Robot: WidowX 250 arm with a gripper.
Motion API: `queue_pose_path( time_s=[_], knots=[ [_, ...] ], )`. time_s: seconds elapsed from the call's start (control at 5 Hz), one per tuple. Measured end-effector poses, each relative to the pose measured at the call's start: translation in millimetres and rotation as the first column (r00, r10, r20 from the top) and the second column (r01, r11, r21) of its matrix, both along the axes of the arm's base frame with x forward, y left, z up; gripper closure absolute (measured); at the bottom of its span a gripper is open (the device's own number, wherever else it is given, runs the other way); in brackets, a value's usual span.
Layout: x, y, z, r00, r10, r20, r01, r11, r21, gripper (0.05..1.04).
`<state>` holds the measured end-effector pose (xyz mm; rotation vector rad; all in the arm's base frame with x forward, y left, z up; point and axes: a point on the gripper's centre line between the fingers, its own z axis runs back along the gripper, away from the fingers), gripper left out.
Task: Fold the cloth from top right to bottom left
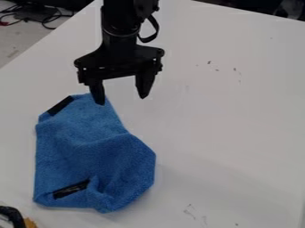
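The black gripper [122,100] hangs over the upper left part of the table, its two fingers spread wide apart with nothing held between them. Its left fingertip overlaps the top edge of the blue cloth in view, while the right one is over bare table; whether the left tip touches the cloth I cannot tell. The blue cloth [89,151] lies on the left side, partly folded and bunched at its lower right. One black patch shows at its upper left corner and another near its bottom edge.
The white table [226,120] extends to the right of the cloth, with small dark marks on it. A black and yellow object [13,217] sits at the lower left corner. Dark cables [44,15] lie beyond the table's upper left edge.
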<state>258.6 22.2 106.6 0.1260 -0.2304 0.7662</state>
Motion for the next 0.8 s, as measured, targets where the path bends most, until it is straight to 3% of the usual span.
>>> queue_pose_path(
  time_s=[0.2, 0.4, 0.6, 0.8],
  knots=[
    [-2.4, -0.4, -7.3, 0.999, 0.006, -0.033, -0.006, 1.000, -0.003, 0.084],
    [-0.1, -24.6, -8.9, 0.996, -0.056, -0.063, 0.055, 0.998, -0.014, 0.084],
    [-2.0, -39.3, -18.9, 0.997, -0.059, -0.039, 0.057, 0.997, -0.044, 0.084],
    [-1.4, -46.6, -38.0, 0.997, -0.046, -0.067, 0.042, 0.997, -0.059, 0.084]
  ],
)
